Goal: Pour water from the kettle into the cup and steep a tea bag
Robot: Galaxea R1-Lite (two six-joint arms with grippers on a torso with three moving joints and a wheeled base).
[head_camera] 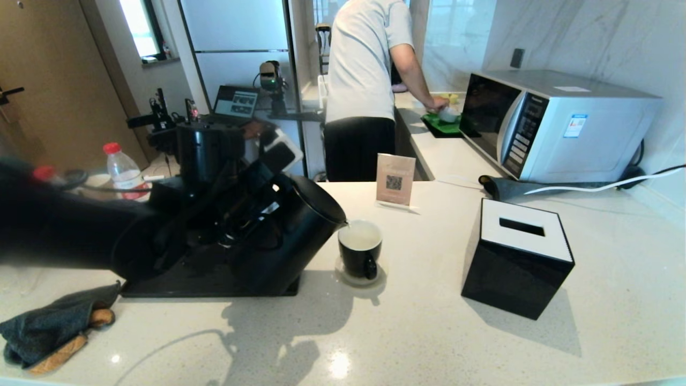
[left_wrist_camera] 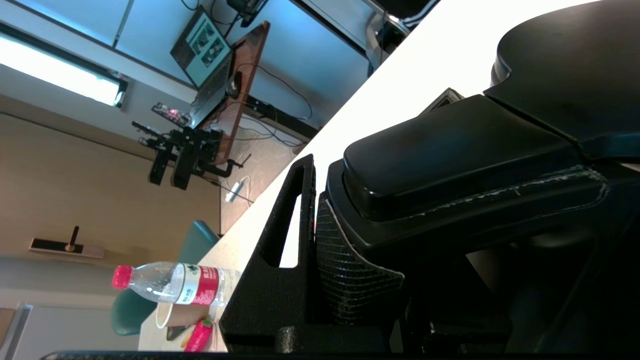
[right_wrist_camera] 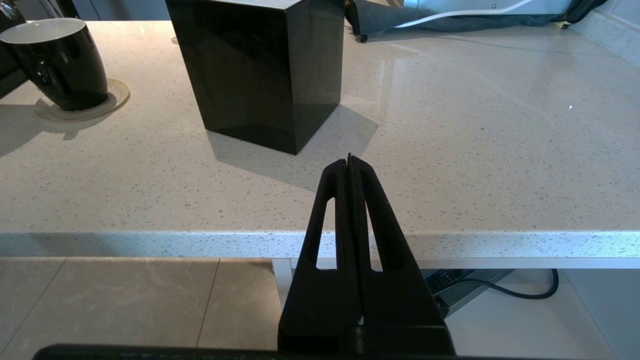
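My left gripper point(left_wrist_camera: 320, 192) is shut on the loop handle of the matte black kettle point(head_camera: 292, 241). The kettle is tipped to the right, and its spout point(head_camera: 343, 221) hangs just over the rim of the cup point(head_camera: 360, 254). The cup is a glossy black mug with a white inside, standing on a round coaster point(head_camera: 358, 279). Its white inside wall shows below the rim. The same cup point(right_wrist_camera: 60, 65) shows in the right wrist view. My right gripper point(right_wrist_camera: 350, 162) is shut on nothing, parked low in front of the counter edge. No tea bag is in view.
A black cube tissue box point(head_camera: 517, 257) stands right of the cup. A microwave point(head_camera: 557, 126) and a card stand point(head_camera: 395, 182) are at the back. A black tray point(head_camera: 209, 281) lies under the kettle, a dark cloth point(head_camera: 53, 327) at front left. A red-capped bottle point(head_camera: 123, 171) and a person point(head_camera: 370, 86) are behind.
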